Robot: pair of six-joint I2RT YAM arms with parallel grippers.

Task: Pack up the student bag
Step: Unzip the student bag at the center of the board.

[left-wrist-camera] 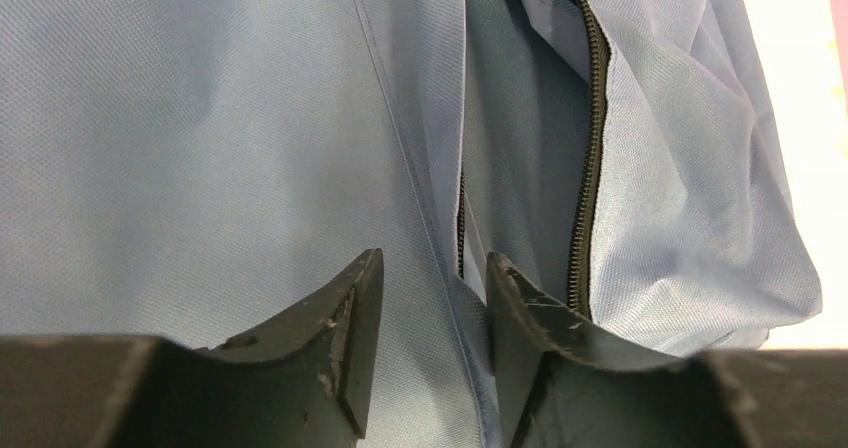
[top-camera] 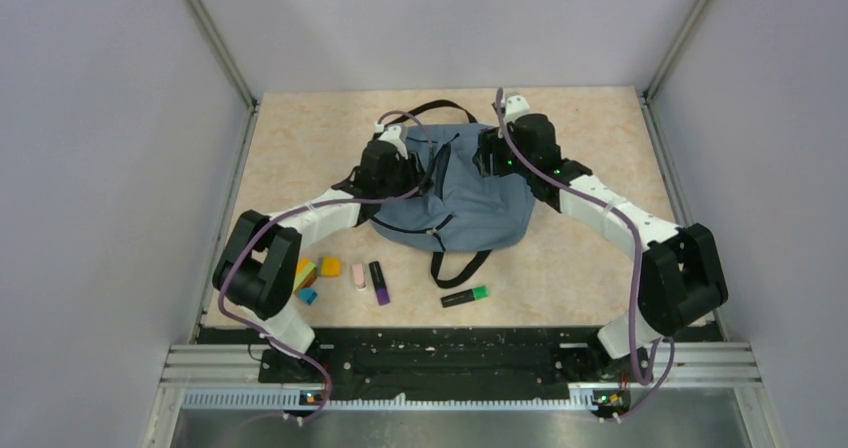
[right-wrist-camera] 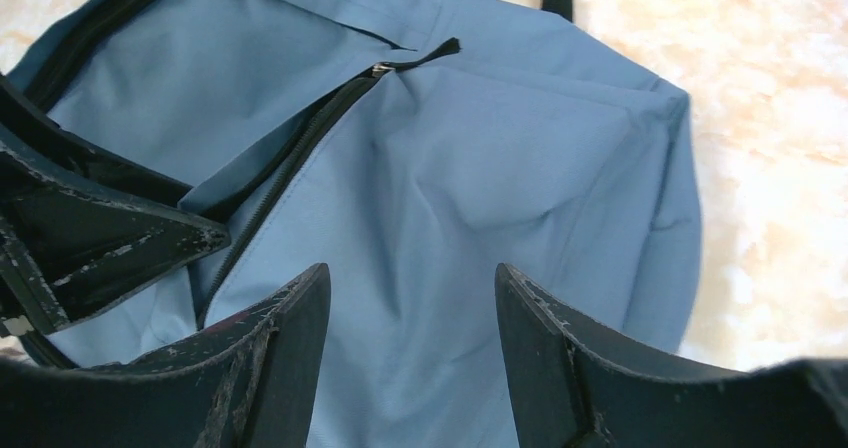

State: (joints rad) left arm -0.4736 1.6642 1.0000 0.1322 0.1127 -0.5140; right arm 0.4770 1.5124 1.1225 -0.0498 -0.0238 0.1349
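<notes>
The slate-blue student bag (top-camera: 465, 203) lies flat in the middle of the table, its black straps trailing at the top and bottom. My left gripper (top-camera: 408, 163) is at the bag's upper left. In the left wrist view its fingers (left-wrist-camera: 435, 258) stand a little apart astride the fabric edge of the unzipped opening, beside the black zipper (left-wrist-camera: 590, 168), and do not pinch it. My right gripper (top-camera: 490, 153) is at the bag's upper right. It hangs open (right-wrist-camera: 411, 268) just over a bulge of bag fabric (right-wrist-camera: 480, 168). The left gripper's fingers (right-wrist-camera: 110, 243) show at the opening.
Near the front middle of the table lies a green highlighter (top-camera: 466, 295), and near the front left a purple highlighter (top-camera: 380, 282), a pink eraser (top-camera: 359, 275), an orange block (top-camera: 329, 266), a yellow one (top-camera: 303, 268) and a blue one (top-camera: 307, 295). Grey walls close in both sides.
</notes>
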